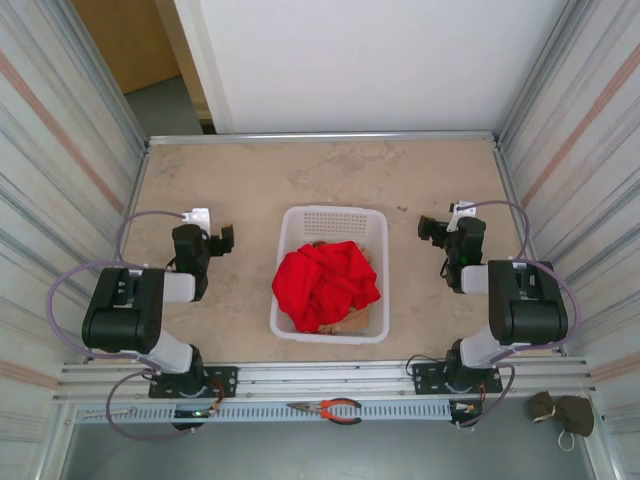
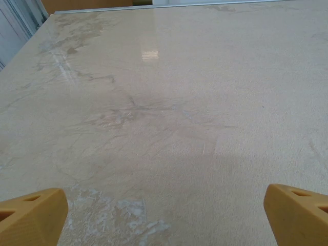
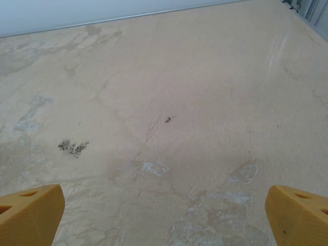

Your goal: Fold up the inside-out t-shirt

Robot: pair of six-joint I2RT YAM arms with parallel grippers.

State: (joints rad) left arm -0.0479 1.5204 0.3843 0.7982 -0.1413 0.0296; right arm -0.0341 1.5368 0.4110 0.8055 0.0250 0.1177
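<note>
Both grippers wide open, nothing held. The inside-out t-shirt (image 1: 325, 283) is a crumpled red heap in the white basket (image 1: 335, 210), which sits between the two arms. From the left gripper (image 1: 222, 240) the shirt lies to its right and slightly back toward the bases; from the right gripper (image 1: 432, 228) it lies to its left and slightly back. Neither looks clearly nearer, call it even. The heap is bunched, so I can't read a long axis. A tan cloth (image 1: 350, 322) pokes out under its near edge, don't grab that. Both arms are folded with elbows back over the bases, wrists low, fingers aimed forward across bare surface (image 1: 250, 180), not at the basket. Either arm probably has to swing inward and come over the rim.
</note>
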